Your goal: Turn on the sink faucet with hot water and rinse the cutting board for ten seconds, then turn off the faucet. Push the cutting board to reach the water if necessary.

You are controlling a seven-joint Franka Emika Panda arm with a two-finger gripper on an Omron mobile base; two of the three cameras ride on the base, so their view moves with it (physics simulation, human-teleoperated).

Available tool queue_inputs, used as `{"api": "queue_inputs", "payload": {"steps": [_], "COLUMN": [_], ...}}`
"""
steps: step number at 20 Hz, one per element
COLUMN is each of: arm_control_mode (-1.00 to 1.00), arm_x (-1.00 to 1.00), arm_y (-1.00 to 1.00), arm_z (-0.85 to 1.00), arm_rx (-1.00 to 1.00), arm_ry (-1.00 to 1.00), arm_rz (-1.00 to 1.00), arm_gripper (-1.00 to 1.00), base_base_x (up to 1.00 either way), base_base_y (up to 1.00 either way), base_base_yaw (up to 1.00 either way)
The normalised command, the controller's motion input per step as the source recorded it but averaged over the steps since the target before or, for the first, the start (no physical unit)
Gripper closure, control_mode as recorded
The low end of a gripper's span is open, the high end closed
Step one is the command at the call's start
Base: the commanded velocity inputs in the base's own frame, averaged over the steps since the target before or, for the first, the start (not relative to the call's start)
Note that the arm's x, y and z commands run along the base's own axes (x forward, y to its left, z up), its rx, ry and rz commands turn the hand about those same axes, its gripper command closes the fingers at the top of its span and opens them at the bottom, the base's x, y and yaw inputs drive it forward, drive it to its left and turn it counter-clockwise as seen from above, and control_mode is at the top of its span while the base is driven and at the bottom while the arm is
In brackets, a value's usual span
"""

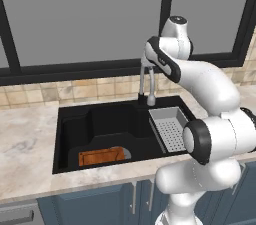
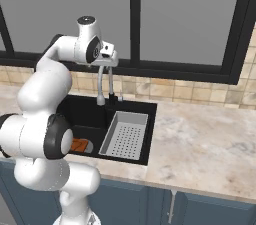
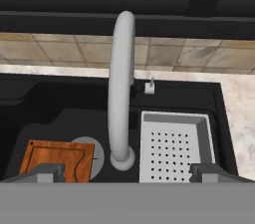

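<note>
The fingers [image 3: 127,172] are spread wide and nothing is held. They are seen above the sink [image 1: 75,124], close to the top of the sink faucet [image 3: 121,93]. The cutting board [image 3: 57,160] is lying flat at the bottom of the sink, partly over the round drain [image 3: 92,151]. A grey tray with holes [image 3: 174,151] is set in the sink's right side. No writing can be read anywhere.
</note>
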Motion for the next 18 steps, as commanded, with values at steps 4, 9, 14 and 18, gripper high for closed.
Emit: {"api": "queue_inputs", "payload": {"steps": [4, 9, 14, 18], "arm_control_mode": [-1.0, -1.0, -1.0, -1.0], "arm_x": [0.04, 0.03, 0.0, 0.0], "arm_y": [0.0, 0.0, 0.1, 0.12], "arm_z": [-0.4, -0.36, -0.21, -0.15], "arm_rx": [-0.02, -0.03, -0.01, 0.0], "arm_ry": [0.0, 0.0, 0.0, 0.0], "arm_rz": [0.09, 0.06, 0.0, 0.0], "arm_gripper": [-1.0, -1.0, -1.0, -1.0], "base_base_x": [0.0, 0.0, 0.0, 0.0], "base_base_y": [0.0, 0.0, 0.0, 0.0], "base_base_yaw": [0.0, 0.0, 0.0, 0.0]}}
